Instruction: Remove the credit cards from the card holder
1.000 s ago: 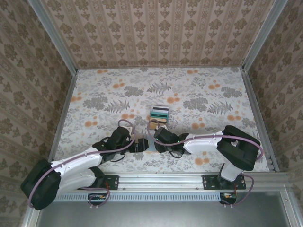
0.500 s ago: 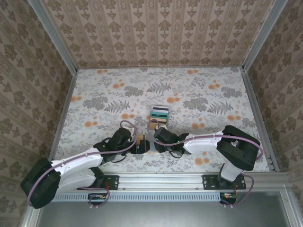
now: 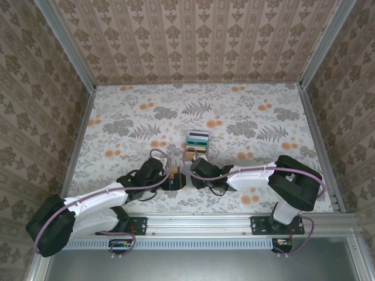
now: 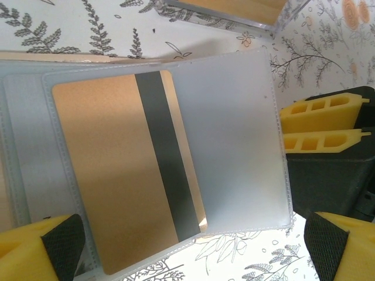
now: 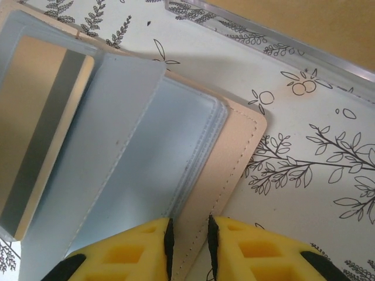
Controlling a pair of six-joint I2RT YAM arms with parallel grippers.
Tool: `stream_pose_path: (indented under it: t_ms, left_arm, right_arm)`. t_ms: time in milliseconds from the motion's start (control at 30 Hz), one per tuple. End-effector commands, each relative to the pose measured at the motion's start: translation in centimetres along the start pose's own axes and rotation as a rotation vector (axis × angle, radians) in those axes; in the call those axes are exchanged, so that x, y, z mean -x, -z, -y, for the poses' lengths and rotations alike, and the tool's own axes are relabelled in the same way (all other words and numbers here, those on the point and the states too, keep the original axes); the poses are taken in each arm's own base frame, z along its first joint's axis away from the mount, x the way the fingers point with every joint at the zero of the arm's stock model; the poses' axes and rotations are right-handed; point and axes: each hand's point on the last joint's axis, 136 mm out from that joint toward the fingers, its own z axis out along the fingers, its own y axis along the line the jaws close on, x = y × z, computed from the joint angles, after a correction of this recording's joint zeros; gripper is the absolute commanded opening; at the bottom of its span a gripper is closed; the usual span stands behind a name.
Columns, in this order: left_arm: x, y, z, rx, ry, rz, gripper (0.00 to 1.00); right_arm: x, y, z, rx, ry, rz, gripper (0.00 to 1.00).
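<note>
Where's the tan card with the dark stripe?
The striped card sits in a clear sleeve of the open card holder, near the table's front edge, before the card stack.

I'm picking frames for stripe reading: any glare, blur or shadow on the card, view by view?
Left wrist: the orange-tan card is sharp and evenly lit, slightly milky behind the frosted sleeve of the card holder. Right wrist: it lies oblique, its stripe still plainly dark grey. Top external: even light, but the card holder is tiny between the arms, stripe unreadable.
</note>
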Motion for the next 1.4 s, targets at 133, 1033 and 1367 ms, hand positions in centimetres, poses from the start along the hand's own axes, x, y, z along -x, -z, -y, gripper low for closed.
stream_pose_path:
  t_ms: [133,1033,1367]
  left_arm:
    - [1.5,1.6,-1.6,0.071,0.002,0.048,1.0]
    - [0.4,0.5,-6.9,0.173,0.088,0.012,0.24]
    - [-0.3,-0.1,-7.2,0.177,0.105,-0.016,0.21]
  right_arm:
    - [0.7,1.8,2.1,-0.068,-0.052,0.06,0.3]
    - [4.4,-0.5,-7.2,0.329,-0.334,0.047,0.15]
    - [3.8,-2.0,-7.2,0.318,-0.387,0.013,0.17]
